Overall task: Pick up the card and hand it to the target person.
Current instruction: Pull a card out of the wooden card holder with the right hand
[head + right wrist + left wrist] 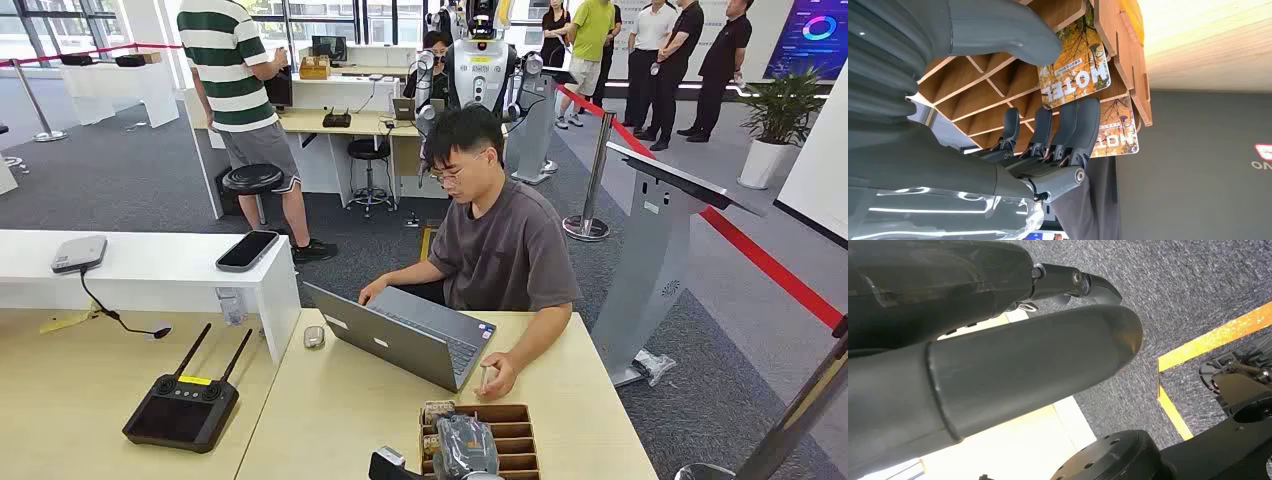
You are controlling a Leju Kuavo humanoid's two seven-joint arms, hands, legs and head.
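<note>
The one word you can read is "HOTEL", printed in white capitals on the card (1075,65) and showing upside down in the right wrist view; a thin line of smaller print under it is too small to make out. A second card (1117,131) with the same autumn-leaf picture is showing part of the same word just below it in the frame.

Your right hand (1048,95) is sitting at the wooden card holder (973,80), left of centre in the right wrist view. Its thick grey thumb (1003,31) is lying over the upper edge of the card, and its darker fingers (1083,127) are curling up beneath it, so the card is lying between them in a narrow gap. You cannot tell whether they are actually pinching it. In the head view the same hand (465,447) is appearing at the bottom centre, over the holder's (510,430) slots on the pale counter (330,420).

The card is orange and yellow with tree branches, has rounded corners, and is standing in a slot at the holder's outer end.

In the left wrist view your left hand (998,375) is hanging over grey carpet (1188,285), its thumb taking up the middle of the frame; you cannot tell how far its fingers are apart.

The person (495,240) in a grey shirt is sitting behind the counter in the centre of the head view, at an open laptop (400,335).
</note>
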